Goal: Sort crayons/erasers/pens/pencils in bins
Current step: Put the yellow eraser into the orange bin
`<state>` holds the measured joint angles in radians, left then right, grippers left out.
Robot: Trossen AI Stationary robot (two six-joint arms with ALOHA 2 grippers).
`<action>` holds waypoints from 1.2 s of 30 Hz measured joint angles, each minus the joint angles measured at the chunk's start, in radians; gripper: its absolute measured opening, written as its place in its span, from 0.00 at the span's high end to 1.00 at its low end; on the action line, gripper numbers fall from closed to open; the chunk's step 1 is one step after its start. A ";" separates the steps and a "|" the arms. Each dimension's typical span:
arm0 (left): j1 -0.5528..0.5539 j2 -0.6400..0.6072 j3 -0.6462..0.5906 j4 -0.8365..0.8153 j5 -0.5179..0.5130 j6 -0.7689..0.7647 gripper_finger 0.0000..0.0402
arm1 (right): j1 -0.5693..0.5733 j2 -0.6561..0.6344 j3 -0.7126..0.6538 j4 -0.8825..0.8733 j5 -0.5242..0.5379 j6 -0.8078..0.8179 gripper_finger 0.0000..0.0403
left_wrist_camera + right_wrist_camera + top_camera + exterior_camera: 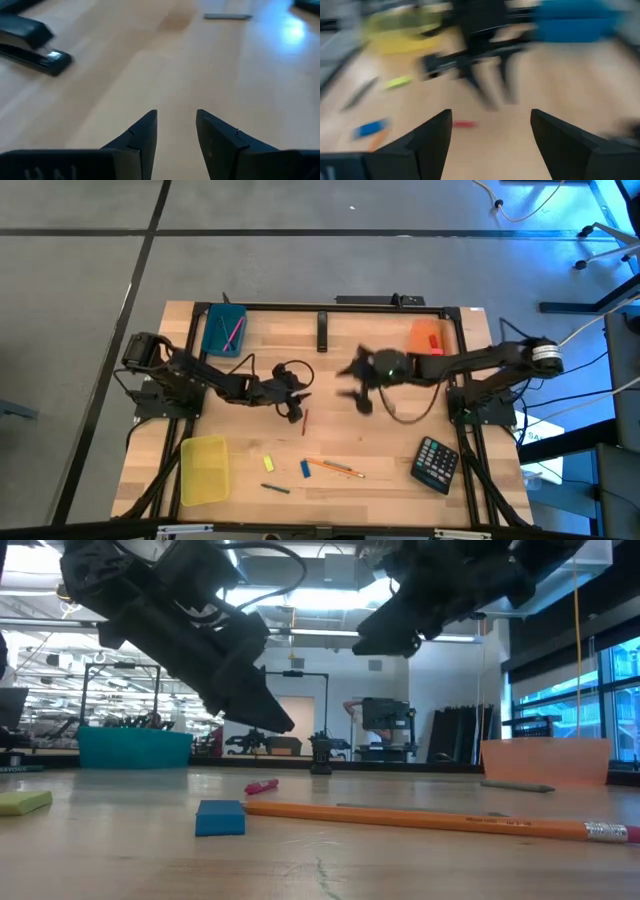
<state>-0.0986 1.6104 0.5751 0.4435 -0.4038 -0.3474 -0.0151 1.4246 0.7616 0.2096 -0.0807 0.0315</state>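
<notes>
My left gripper (295,408) hangs open and empty just above the table's middle; it also shows in its wrist view (176,120). A short red piece (304,420) lies on the wood right beside it. My right gripper (357,387) is open and empty, above the table to the right of centre; its wrist view (491,120) is blurred. A yellow eraser (268,464), a short blue block (305,469), an orange pencil (336,468) and a dark pen (276,488) lie near the front. The teal bin (224,330), orange bin (427,338) and yellow bin (204,470) stand on the table.
A black calculator (436,463) lies at the front right. A black stapler-like bar (323,332) lies at the far middle. The teal bin holds a pink stick and a blue stick; something red shows in the orange bin. A grey stick (515,785) lies near the orange bin.
</notes>
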 joint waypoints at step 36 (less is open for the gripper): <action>-0.572 -0.125 0.000 -0.484 0.260 -0.055 0.68 | 0.229 0.787 0.794 -0.385 -0.111 -0.404 0.32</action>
<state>-0.6707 1.4857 0.5751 -0.0407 -0.1441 -0.4027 0.2142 2.2120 1.5558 -0.1755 -0.1916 -0.3726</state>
